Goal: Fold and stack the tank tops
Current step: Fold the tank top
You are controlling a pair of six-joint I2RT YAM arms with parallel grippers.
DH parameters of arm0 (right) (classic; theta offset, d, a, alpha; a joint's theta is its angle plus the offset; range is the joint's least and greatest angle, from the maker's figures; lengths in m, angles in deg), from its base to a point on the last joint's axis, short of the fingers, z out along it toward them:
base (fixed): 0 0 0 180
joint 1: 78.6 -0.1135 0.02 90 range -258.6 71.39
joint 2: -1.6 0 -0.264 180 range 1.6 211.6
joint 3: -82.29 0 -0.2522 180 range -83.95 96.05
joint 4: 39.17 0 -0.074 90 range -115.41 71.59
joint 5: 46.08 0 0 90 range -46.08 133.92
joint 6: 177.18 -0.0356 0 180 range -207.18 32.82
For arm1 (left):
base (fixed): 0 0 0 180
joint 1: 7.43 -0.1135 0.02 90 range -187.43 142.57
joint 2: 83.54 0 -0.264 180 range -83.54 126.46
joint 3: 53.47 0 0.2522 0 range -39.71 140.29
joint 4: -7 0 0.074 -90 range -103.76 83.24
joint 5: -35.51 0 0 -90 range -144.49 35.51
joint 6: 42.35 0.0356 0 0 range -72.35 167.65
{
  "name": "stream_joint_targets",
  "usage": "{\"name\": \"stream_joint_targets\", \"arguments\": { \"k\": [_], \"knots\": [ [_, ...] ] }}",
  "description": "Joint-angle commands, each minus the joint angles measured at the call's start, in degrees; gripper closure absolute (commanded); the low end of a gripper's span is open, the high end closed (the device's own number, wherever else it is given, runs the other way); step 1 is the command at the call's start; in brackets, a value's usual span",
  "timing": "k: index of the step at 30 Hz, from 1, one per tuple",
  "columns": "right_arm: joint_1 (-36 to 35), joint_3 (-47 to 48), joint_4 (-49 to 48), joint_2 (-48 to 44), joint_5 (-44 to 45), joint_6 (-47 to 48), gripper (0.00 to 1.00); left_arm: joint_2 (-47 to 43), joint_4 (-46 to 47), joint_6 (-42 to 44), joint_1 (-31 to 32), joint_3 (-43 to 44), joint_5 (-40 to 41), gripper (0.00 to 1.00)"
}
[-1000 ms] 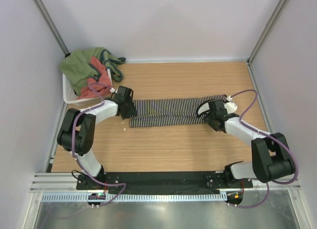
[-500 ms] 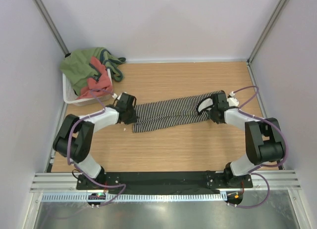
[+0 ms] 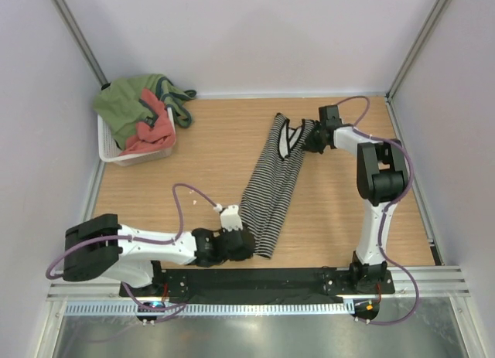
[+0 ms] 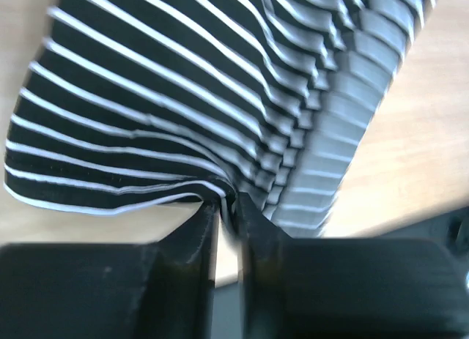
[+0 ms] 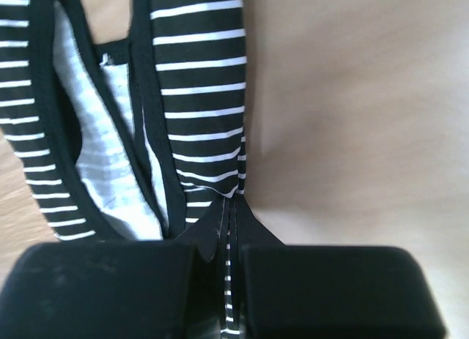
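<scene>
The striped black-and-white tank top [image 3: 274,184] lies stretched as a long folded strip, running from the far right to the near middle of the table. My left gripper [image 3: 241,246] is shut on its hem end near the front edge; the left wrist view shows the cloth [image 4: 183,119] pinched between the jaws [image 4: 226,207]. My right gripper [image 3: 309,139] is shut on the strap end at the far right; the right wrist view shows the striped cloth [image 5: 198,97] caught between the jaws [image 5: 229,207]. The salmon-red tank top [image 3: 151,130] lies in the basket.
A white basket [image 3: 116,153] stands at the far left, holding a green garment [image 3: 128,103] and the salmon-red top. The black rail [image 3: 255,282] runs along the near edge. Grey walls close in the table on three sides.
Both grippers have swung the striped top round: the left one came down to the near middle, the right one went to the far right. The strip now runs diagonally instead of across.
</scene>
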Motion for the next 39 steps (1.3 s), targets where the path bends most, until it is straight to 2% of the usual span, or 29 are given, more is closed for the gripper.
{"name": "stream_joint_targets", "arguments": {
  "k": [1,3,4,7,10,13,14,18,23,27,28,31,32,34,37,39],
  "knots": [
    [-0.2,7.41,-0.38,7.52,-10.47,4.6,0.99,0.06,-0.94,-9.03,8.94,0.88,10.99,0.59],
    [-0.38,13.38,1.37,11.05,-13.04,5.75,0.99,1.29,-1.63,-8.07,12.63,2.81,13.1,0.33],
    [-0.55,15.76,2.95,12.54,-13.75,6.97,0.99,1.56,-2.16,-7.63,13.0,3.34,13.2,0.29],
    [-0.82,25.15,7.35,18.17,-15.43,8.73,0.99,0.07,-2.7,-6.31,13.18,3.44,12.24,0.26],
    [-0.82,27.81,8.33,20.47,-15.78,9.35,0.97,-3.95,-2.61,-4.99,13.09,2.04,11.45,0.25],
    [-0.99,32.63,8.59,22.57,-17.36,9.62,0.87,-8.43,-4.18,-4.73,13.09,0.63,12.41,0.22],
    [-1.08,33.79,8.85,23.1,-17.8,9.97,0.77,-9.42,-4.71,-4.64,13.09,0.36,13.28,0.2],
    [-2.14,36.44,11.23,20.58,-15.1,11.11,0.64,-12.76,-4.02,-0.18,8.01,-0.87,10.32,0.18],
    [-3.1,25.82,9.21,9.59,-11.83,12.43,0.51,-12.5,-0.94,6.6,-3.84,-1.48,-0.06,0.2],
    [-3.37,11.42,6.06,-2.36,-10.33,12.44,0.46,-10.66,-0.23,9.33,-6.24,-0.26,-1.83,0.21],
    [-3.46,4.34,5.35,-8.12,-10.16,12.0,0.47,-10.22,-0.23,9.86,-6.68,0.01,-2.0,0.21],
    [-4.68,-9.56,2.53,-16.42,-10.33,9.8,0.48,-7.24,0.73,10.3,-7.3,1.24,-3.93,0.23],
    [-5.99,-12.49,2.18,-21.4,-9.63,9.71,0.48,-6.62,1.26,10.39,-7.65,1.5,-4.46,0.24],
    [-7.75,-19.51,2.7,-25.48,-9.1,9.53,0.48,-4.68,1.96,10.3,-8.09,1.77,-5.95,0.25],
    [-11.88,-27.42,4.63,-33.21,-7.61,8.83,0.56,-3.8,2.05,11.0,-8.09,1.95,-6.05,0.31],
    [-14.6,-33.22,5.78,-39.36,-6.64,7.43,0.57,-4.41,1.61,11.18,-8.09,1.68,-5.43,0.32]
  ]
}}
